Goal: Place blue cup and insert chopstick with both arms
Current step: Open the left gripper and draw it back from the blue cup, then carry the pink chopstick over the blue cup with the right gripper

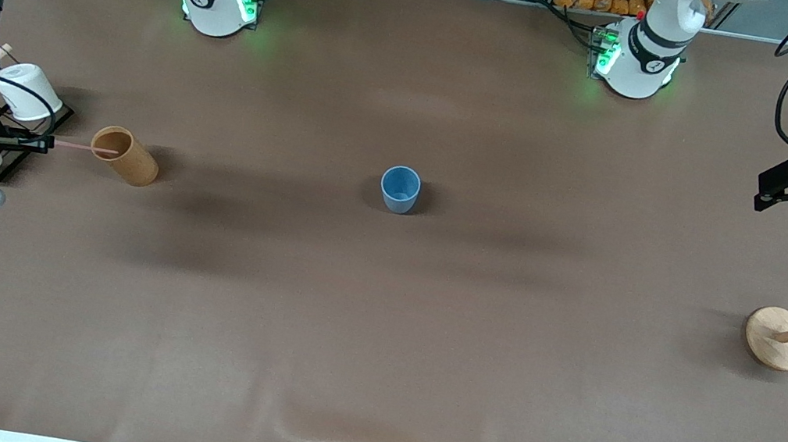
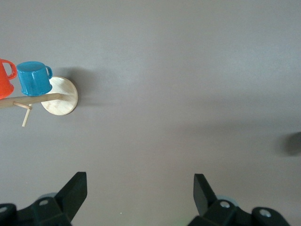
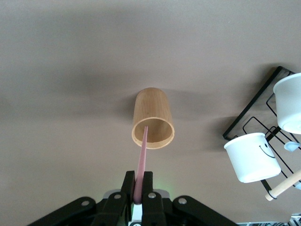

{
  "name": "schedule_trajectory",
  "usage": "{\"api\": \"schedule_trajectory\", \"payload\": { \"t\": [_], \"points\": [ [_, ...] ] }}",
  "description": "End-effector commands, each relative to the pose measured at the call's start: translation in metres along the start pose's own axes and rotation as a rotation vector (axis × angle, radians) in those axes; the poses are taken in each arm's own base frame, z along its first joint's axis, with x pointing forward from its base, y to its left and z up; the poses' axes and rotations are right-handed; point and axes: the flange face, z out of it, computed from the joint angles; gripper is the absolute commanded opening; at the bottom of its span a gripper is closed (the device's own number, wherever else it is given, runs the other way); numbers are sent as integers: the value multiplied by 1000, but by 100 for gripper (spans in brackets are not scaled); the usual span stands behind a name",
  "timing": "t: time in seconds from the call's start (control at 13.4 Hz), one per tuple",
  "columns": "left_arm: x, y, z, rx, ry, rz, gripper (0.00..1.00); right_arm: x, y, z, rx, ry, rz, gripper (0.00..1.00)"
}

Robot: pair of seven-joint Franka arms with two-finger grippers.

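The blue cup (image 1: 400,189) stands upright and alone at the middle of the front view, on the brown table (image 1: 374,344), its mouth open upward and well apart from everything else.

At the left edge of that view, toward the right arm's end of the table, the right gripper (image 1: 46,143) has its jaws closed narrowly on the pale-pink chopstick (image 1: 85,147). The stick runs level from the fingers to the mouth of the tan wooden cup (image 1: 126,156). In the right wrist view the chopstick (image 3: 141,160) rises from between the pinched fingers (image 3: 127,188) and its tip lies over the rim of the tan wooden cup (image 3: 153,117), which stands upright on the table. Whether the tip is inside or just above cannot be told. Beside this cup, at the frame's right, a black wire rack (image 3: 256,117) carries white mugs (image 3: 251,157).

The left gripper (image 1: 783,188) hangs in the air at the right edge of the front view, over bare table at the left arm's end. Its wrist view shows the two black fingers (image 2: 75,190) spread wide with nothing between them. In the upper left of that view, a round wooden mug stand (image 2: 60,96) carries a teal mug (image 2: 35,78) and an orange mug (image 2: 5,77) on its rods. The front view shows the same stand (image 1: 775,337) at lower right, farther from the camera than the left gripper.
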Motion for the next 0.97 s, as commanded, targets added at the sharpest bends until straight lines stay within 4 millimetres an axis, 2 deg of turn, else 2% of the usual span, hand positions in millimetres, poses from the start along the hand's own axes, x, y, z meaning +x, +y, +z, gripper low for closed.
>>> {"api": "schedule_trajectory", "payload": {
  "t": [0.0, 0.07, 0.3, 0.45, 0.75, 0.9],
  "points": [
    [-11, -4, -6, -13, 14, -8, 100, -15, -8, -22, -9, -10, -7, 0],
    [-13, -4, -10, -13, 20, -8, 100, -19, -15, -32, -15, -2, -13, 0],
    [-15, 3, -12, -14, 23, -15, 100, -22, -46, -35, -31, 0, -22, 0],
    [-15, 9, -9, -14, 19, -14, 100, -24, -58, -35, -13, -6, 30, 0],
    [-17, 11, -11, -15, 34, -11, 100, -28, -96, -38, 191, -41, 154, 0],
    [-17, 9, -10, -15, 36, -14, 100, -32, -126, -40, 228, -62, 190, 0]
  ]
}}
